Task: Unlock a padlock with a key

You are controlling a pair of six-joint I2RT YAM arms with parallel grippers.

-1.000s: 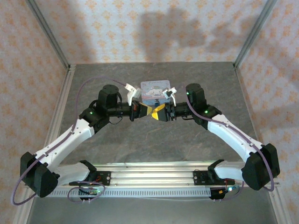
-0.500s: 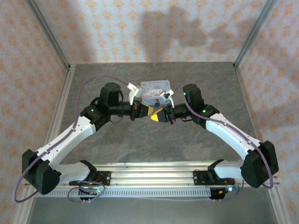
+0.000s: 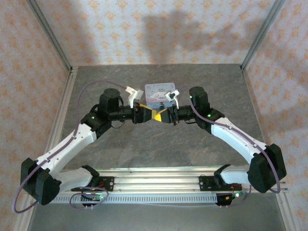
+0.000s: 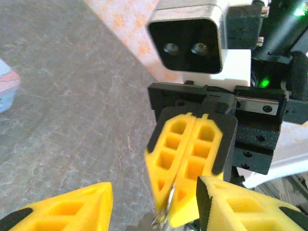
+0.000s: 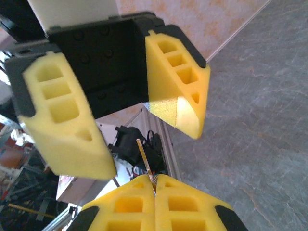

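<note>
Left pincer (image 3: pixel 151 115): shut a moment ago, now parted, with a yellow finger on either side of the other pincer's tip and touching neither it nor the key.
Right pincer (image 5: pixel 155 190): open a second ago, now pressed tight, fingers flush, with the key (image 5: pixel 146 156) nipped in the seam between them.
Key: a thin metal strip poking forward out of the right pincer, held in the air just in front of the tin (image 3: pixel 160 90), clear of the table (image 3: pixel 159 149).
Meeting place: hardly shifted over the last second, both wrists nose to nose at the tin's near side.
Meaning for the task: reads as a handover just completed, left to right, with the key now carried by one pincer alone. Nothing has been unlocked yet. The freed left pincer is available to steady the lock.
Padlock: too small to place from above; perhaps at the tin's near edge, behind the two wrists.
Hidden: the held end of the key is buried between the yellow pads, so which end sticks out cannot be told.
Cut off: the tin is reduced to a pale blue corner at the left edge of the left wrist view.
Hard to make out: dark clutter behind the key in the right wrist view, too blurred to name.
</note>
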